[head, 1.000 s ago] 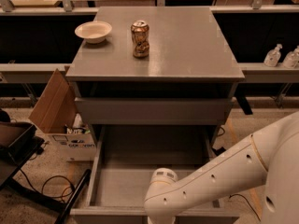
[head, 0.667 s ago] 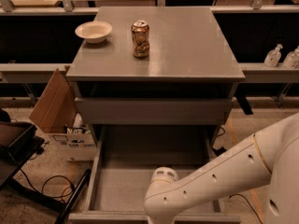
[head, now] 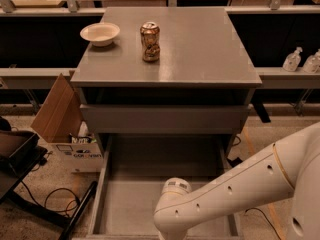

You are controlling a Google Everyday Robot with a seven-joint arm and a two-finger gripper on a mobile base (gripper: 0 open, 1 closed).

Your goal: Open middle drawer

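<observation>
The grey cabinet (head: 170,49) has one closed grey drawer front (head: 165,118) under its top. Below it the middle drawer (head: 125,204) stands pulled far out toward me, showing its shallow plain grey tray; its front panel lies at the bottom edge of the view. My white arm (head: 225,194) reaches in from the right across the near end of the open tray. My gripper is hidden below the arm's end, at or past the bottom edge, near the drawer's front. A third drawer is not visible.
A white bowl (head: 100,33) and a dented can (head: 150,41) stand on the cabinet top. An open cardboard box (head: 62,129) sits on the floor at the left, with cables and a black stand (head: 20,169). Bottles (head: 292,60) stand on a shelf at the right.
</observation>
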